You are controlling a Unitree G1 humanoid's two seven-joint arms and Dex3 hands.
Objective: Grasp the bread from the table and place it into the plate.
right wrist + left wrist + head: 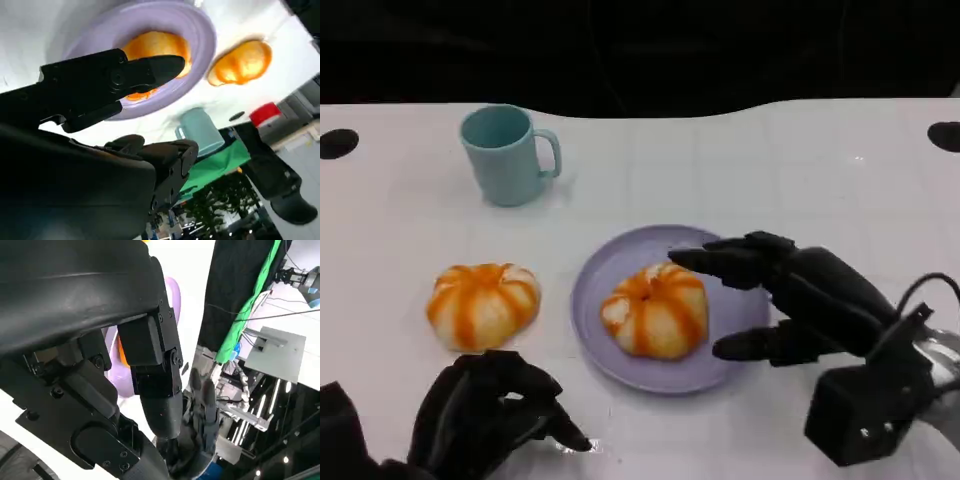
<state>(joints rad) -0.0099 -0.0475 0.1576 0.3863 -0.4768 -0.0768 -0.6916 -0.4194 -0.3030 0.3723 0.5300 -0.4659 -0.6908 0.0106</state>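
Where plate (740,300) ends, right hand (790,295) hovers.

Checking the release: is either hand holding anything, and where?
Nothing is held: the right hand is open beside the bread on the plate.

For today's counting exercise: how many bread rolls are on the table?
2. One bread roll lies on the plate; the other bread roll sits on the table left of it.
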